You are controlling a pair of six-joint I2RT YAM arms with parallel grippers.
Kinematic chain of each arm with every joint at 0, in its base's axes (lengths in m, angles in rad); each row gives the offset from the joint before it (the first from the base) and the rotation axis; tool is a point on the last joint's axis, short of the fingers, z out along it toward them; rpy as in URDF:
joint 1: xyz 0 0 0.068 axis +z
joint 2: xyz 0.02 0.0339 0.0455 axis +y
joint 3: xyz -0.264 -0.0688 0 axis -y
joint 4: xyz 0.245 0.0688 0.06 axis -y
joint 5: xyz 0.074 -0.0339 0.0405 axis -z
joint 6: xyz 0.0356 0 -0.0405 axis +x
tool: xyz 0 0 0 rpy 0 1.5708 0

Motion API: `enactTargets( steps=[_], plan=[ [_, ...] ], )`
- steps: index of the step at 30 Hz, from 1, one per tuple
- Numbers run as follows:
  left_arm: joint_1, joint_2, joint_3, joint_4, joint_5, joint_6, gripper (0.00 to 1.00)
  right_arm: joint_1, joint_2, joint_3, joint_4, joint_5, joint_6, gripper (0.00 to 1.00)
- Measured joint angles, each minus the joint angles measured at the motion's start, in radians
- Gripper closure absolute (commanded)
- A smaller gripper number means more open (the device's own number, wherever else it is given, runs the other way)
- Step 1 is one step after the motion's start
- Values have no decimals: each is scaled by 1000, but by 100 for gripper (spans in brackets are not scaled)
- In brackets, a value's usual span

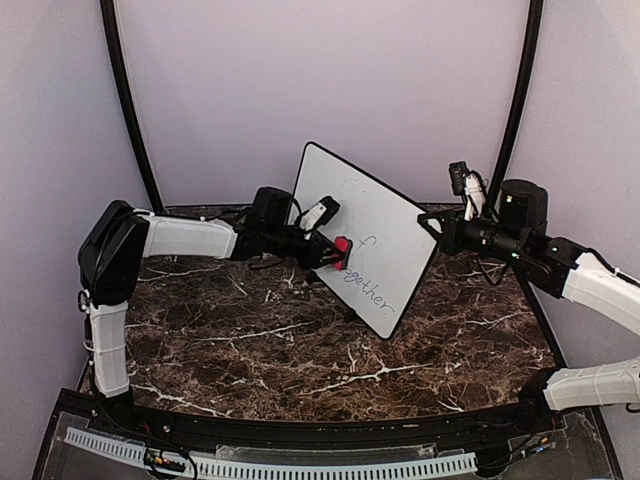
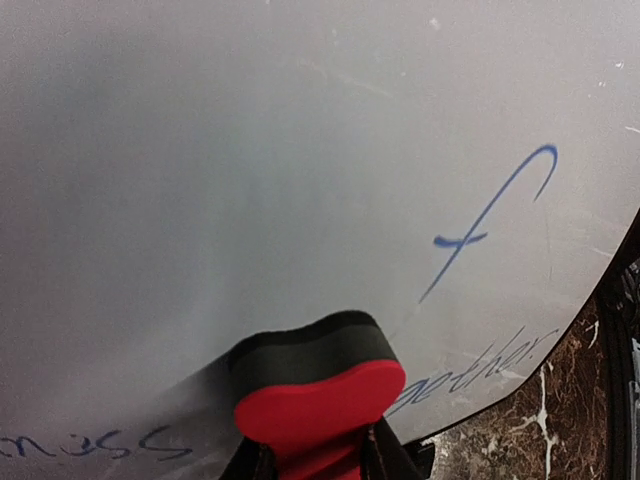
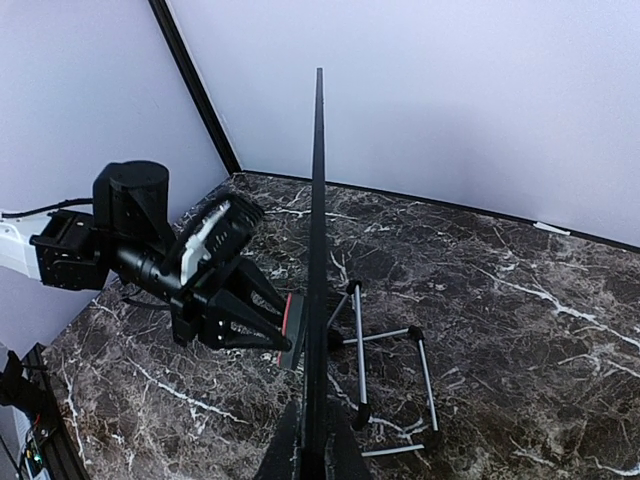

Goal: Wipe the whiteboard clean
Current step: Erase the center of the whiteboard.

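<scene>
Whiteboard noted in top view: stood tilted on worktop, mid-rear, between arms, dark writing on lower half. Red eraser pinched in left fingers, held against board face. Right fingers clamped on board's right edge.
Left wrist view: eraser's black pad pressed to board; "f" and "together" unwiped.
Right wrist view: board seen edge-on; wire stand just behind it.

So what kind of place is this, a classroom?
More likely a robotics test booth, it seems. Plain lilac walls close in a marble-patterned table, and the left arm holds a red eraser to a whiteboard that the right arm holds up.
</scene>
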Motion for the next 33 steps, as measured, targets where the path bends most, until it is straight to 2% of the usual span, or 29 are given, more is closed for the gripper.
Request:
enactTargets(
  steps=[4,8,20,33],
  plan=[
    [-7,3,-113,4,-4,16,85,0,0,0,4,-18,-15,100],
    [-10,16,-131,-7,-12,50,85,6,0,0,8,-26,-22,100],
    [-37,19,-1,-143,-26,114,85,6,-6,0,-1,-4,-6,100],
    [-61,19,99,-207,-56,151,85,6,-6,-1,-2,12,7,100]
  ],
)
